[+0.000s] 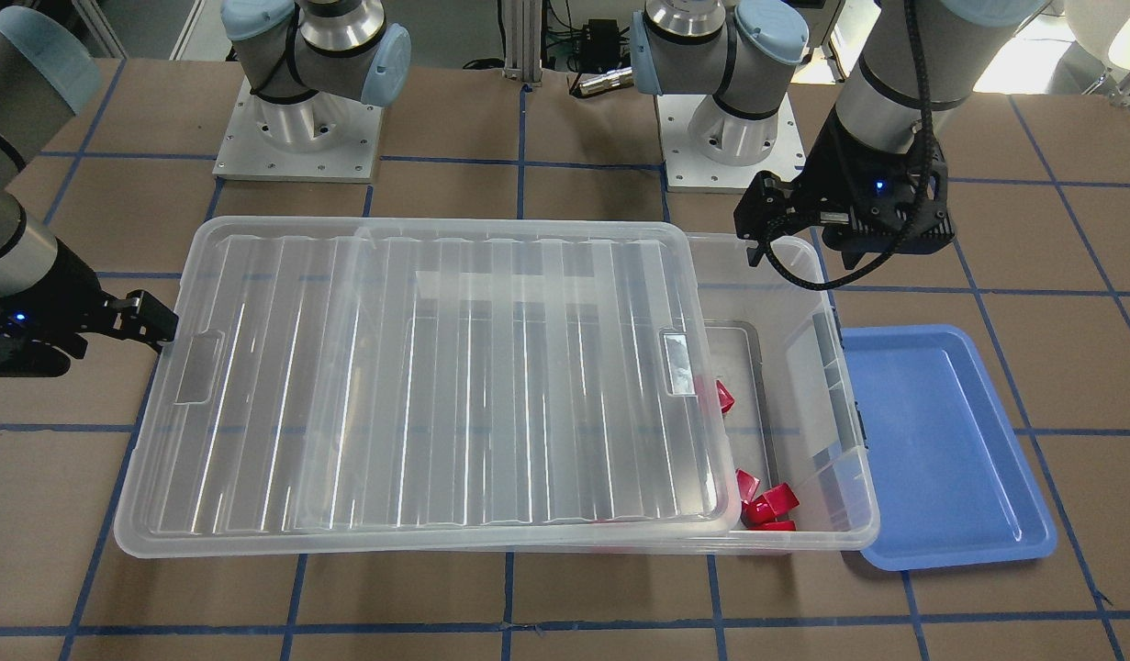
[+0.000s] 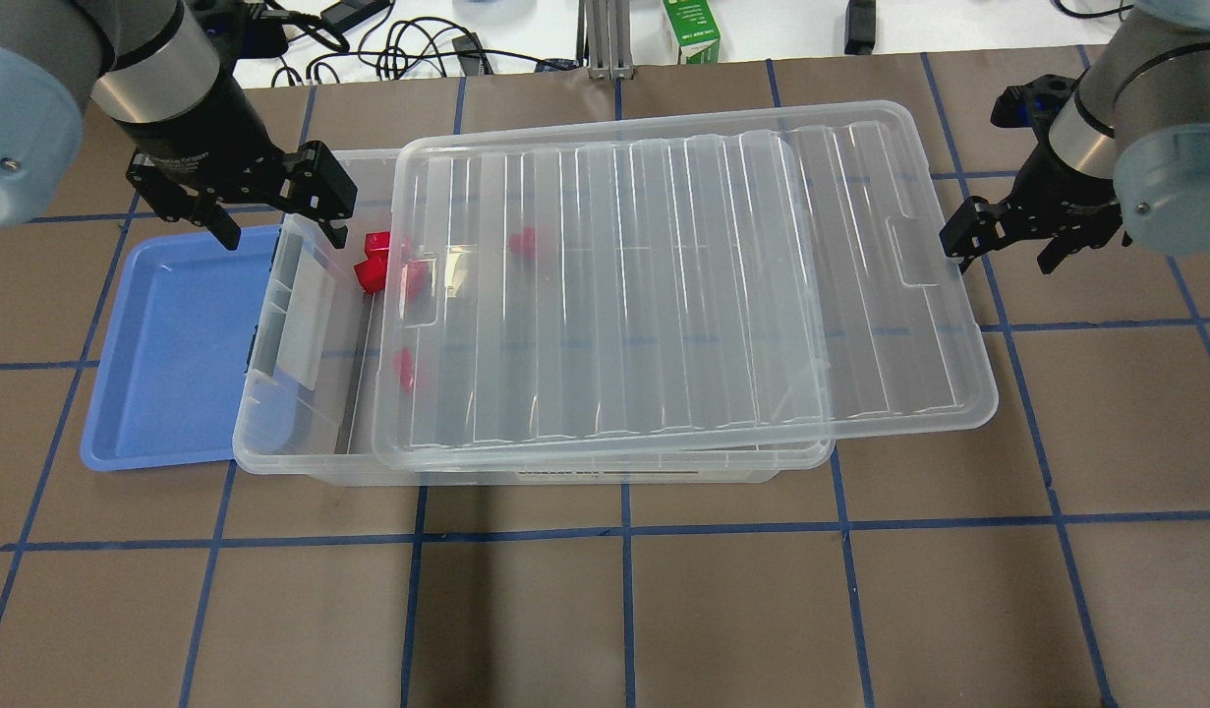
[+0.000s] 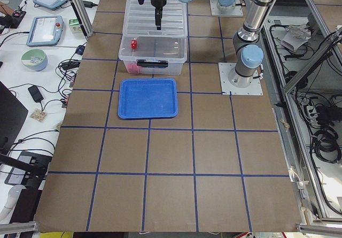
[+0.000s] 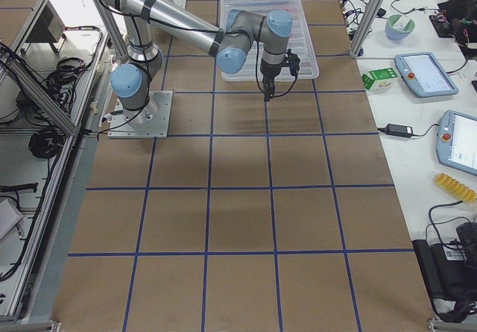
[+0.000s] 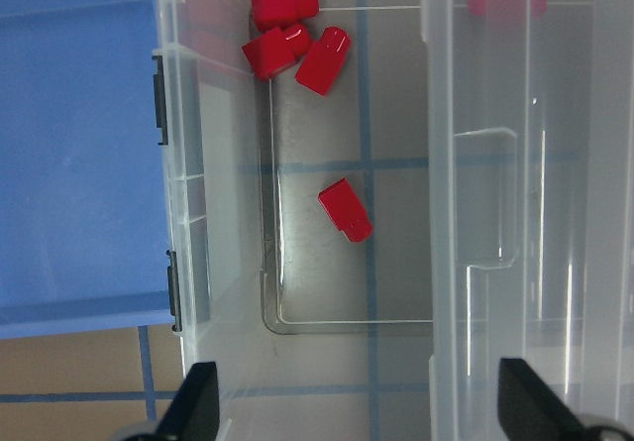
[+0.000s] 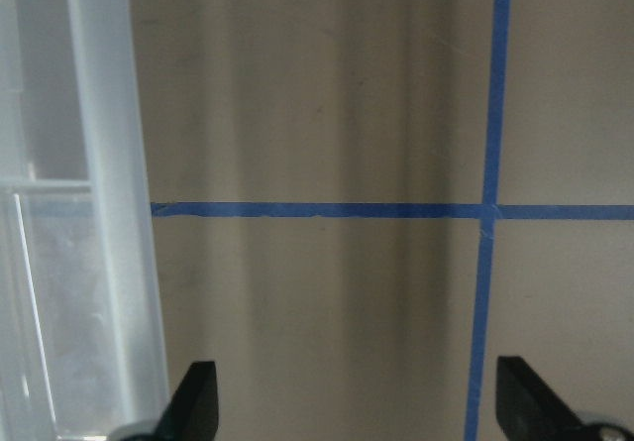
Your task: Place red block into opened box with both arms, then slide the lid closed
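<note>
Half-covered box (image 2: 270,413), lid (image 2: 683,295) pushed right

Touching box's left end, blue tray (image 2: 172,344). Over uncovered left end, left gripper (image 2: 280,231), fingers spread, holding nothing. Just off lid's right edge, right gripper (image 2: 1005,258), fingers likewise spread. On box floor near left end, red blocks (image 5: 346,210).

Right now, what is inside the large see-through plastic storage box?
Four small glossy red blocks lie in the box, uncovered, three clustered; a fifth shows through the ribbed see-through lid. The rest under that lid is too blurred to judge.
</note>
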`<action>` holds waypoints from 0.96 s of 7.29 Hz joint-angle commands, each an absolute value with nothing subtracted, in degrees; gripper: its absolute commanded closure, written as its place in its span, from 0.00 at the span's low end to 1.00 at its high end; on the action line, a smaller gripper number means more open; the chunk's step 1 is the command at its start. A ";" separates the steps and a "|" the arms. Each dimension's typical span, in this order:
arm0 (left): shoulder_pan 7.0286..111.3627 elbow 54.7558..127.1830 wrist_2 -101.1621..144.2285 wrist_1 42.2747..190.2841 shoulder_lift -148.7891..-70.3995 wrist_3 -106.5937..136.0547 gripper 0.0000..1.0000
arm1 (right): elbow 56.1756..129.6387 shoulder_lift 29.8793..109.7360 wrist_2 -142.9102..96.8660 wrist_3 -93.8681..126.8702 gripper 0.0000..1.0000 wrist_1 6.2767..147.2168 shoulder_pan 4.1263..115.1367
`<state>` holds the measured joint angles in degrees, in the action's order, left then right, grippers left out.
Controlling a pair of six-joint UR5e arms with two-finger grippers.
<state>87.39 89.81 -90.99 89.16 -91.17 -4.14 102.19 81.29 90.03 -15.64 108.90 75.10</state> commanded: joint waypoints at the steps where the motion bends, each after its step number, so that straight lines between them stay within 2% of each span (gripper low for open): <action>1: 87.45 90.00 -90.97 89.12 -91.23 -3.96 0.00 | 101.78 81.21 89.12 -10.05 0.00 109.07 79.87; 5: 87.45 90.53 -91.05 89.03 -90.97 -3.96 0.00 | 101.17 81.56 89.30 -5.09 0.00 109.68 84.11; 7: 87.45 90.70 -91.05 89.03 -90.71 -3.96 0.00 | 94.26 81.91 90.26 -5.54 0.00 104.55 84.11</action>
